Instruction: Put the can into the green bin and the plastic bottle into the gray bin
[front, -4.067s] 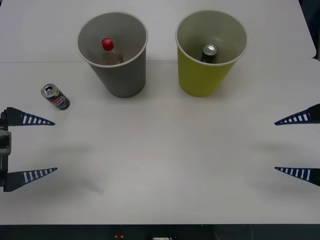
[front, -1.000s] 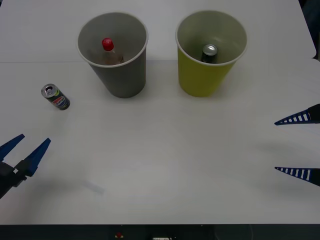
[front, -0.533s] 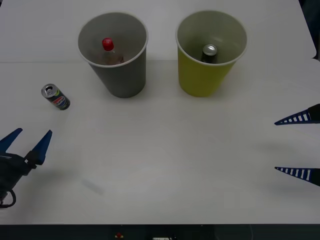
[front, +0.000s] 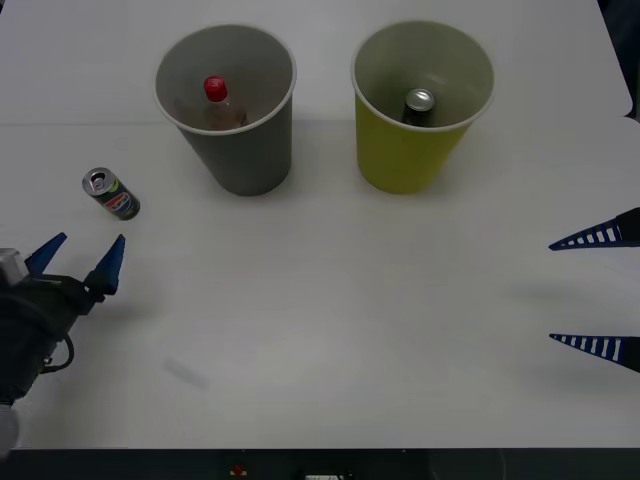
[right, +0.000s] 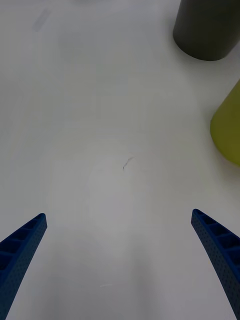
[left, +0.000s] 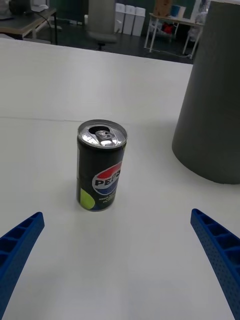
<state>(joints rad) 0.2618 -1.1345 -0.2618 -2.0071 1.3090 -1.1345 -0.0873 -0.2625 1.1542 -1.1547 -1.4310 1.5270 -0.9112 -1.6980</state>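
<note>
The can (front: 110, 194) stands upright on the white table at the left, dark with a silver top and a round logo (left: 101, 171). My left gripper (front: 80, 262) is open just short of it, low over the table, fingers pointing at it with a gap left. The plastic bottle (front: 218, 103) with its red cap stands inside the gray bin (front: 230, 105). The green bin (front: 420, 100) to the right holds a plain dark silver-topped can (front: 417, 106). My right gripper (front: 598, 290) waits open at the right edge.
The gray bin's wall (left: 215, 100) rises close beside the can on its right. Both bins (right: 207, 27) (right: 229, 127) stand at the table's far side. A wide bare stretch of table (front: 350, 300) lies between the two arms.
My left gripper has swung from the table's left edge, turned its fingers toward the can and moved forward and down to within a short gap of it. The right arm stayed still.
</note>
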